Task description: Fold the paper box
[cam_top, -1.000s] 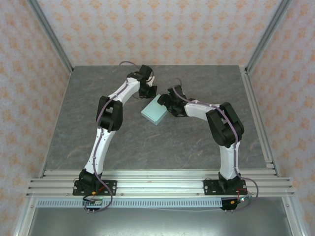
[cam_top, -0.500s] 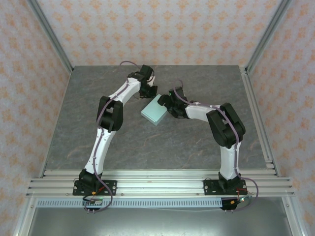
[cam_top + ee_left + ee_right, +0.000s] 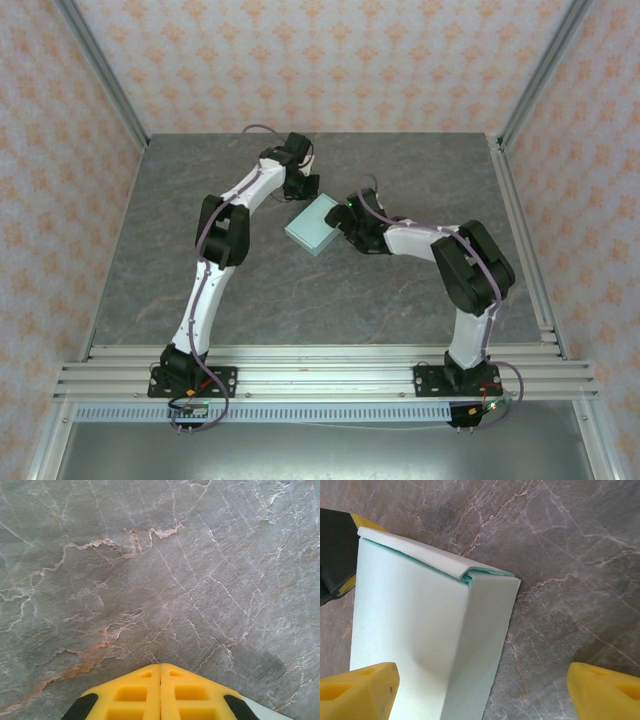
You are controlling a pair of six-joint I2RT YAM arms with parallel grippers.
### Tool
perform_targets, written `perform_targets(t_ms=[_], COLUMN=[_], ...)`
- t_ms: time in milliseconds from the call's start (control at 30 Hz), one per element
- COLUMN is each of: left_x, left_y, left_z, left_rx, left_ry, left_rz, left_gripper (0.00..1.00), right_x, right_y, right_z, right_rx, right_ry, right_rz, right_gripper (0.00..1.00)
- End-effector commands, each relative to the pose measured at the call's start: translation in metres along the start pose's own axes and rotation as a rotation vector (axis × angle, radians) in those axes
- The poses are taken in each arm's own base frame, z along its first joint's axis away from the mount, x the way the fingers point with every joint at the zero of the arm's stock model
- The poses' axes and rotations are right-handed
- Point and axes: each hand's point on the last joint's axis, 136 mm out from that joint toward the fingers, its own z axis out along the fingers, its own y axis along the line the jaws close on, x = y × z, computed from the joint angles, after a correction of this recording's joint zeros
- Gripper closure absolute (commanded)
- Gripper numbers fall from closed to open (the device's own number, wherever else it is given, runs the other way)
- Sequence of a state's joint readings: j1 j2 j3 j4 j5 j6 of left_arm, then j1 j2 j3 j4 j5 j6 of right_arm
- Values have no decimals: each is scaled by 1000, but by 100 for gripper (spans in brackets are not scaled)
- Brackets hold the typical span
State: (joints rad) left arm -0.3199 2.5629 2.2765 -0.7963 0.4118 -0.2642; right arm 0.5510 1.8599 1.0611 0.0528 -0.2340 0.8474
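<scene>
The paper box [image 3: 312, 225] is a small shallow mint-green box lying closed on the grey table. In the right wrist view the paper box [image 3: 415, 640] shows a folded flap seam along its far edge. My right gripper [image 3: 482, 692] is open at the box's right side, with one yellow fingertip [image 3: 362, 687] over the box top and the other over bare table. In the top view the right gripper [image 3: 341, 217] sits at the box's right edge. My left gripper [image 3: 303, 187] stands just beyond the box's far corner. The left gripper [image 3: 160, 666] is shut with nothing between its fingers.
The grey stone-patterned table [image 3: 400, 160] spreads on all sides of the box. Metal frame posts [image 3: 105, 75] and patterned walls ring the table, and an aluminium rail [image 3: 320, 365] runs along the near edge. The left gripper's finger [image 3: 335, 555] shows behind the box's far left corner.
My right arm has shifted a little nearer and to the right along the box's right side. The box and the left arm stay about where they were.
</scene>
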Motion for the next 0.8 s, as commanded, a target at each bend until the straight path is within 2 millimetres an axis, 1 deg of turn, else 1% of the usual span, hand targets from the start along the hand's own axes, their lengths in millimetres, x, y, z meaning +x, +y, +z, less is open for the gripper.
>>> perform_targets(t_ms=[0,67,133,200,267,333,367,400,467,533,567,600,667,733,767], left_x=[-2,-13,-24,-30,-30,-26,-22,-17,-1,27,37,53,79,106,115], left_y=[11,17,23,30,36,43,45,49,54,62,63,64,66,65,63], left_z=[-16,-35,-59,-83,-103,-122,-128,-136,-146,-144,-144,-141,-130,-119,-115], left_rx=[-30,-46,-69,-93,-111,-132,-143,-164,-184,-182,-163,-138,-107,-92,-94], left_ry=[-6,-46,-92,-137,-180,-219,-228,-239,-256,-261,-275,-275,-268,-248,-236], left_rz=[-33,-42,-50,-62,-74,-91,-91,-94,-103,-136,-151,-171,-199,-204,-199], left_gripper=[90,84,76,73,71,69,69,69,69,75,78,80,85,89,90], right_x=[-16,-22,-30,-35,-41,-47,-51,-55,-63,-71,-73,-76,-81,-84,-85], right_y=[9,11,15,20,23,22,22,23,23,25,26,28,33,37,39], right_z=[-24,-36,-49,-58,-62,-62,-61,-60,-56,-51,-48,-45,-36,-25,-21], right_rx=[-3,3,-3,-8,-12,-4,-2,-7,-4,3,1,-9,-25,-39,-42], right_ry=[-54,-73,-98,-109,-107,-89,-87,-80,-64,-47,-29,-16,13,43,50], right_rz=[-51,-81,-111,-139,-160,-171,-171,-172,-173,-177,-179,-183,-190,-207,-215], right_gripper=[13,14,15,16,18,23,25,28,34,39,41,42,41,33,32])
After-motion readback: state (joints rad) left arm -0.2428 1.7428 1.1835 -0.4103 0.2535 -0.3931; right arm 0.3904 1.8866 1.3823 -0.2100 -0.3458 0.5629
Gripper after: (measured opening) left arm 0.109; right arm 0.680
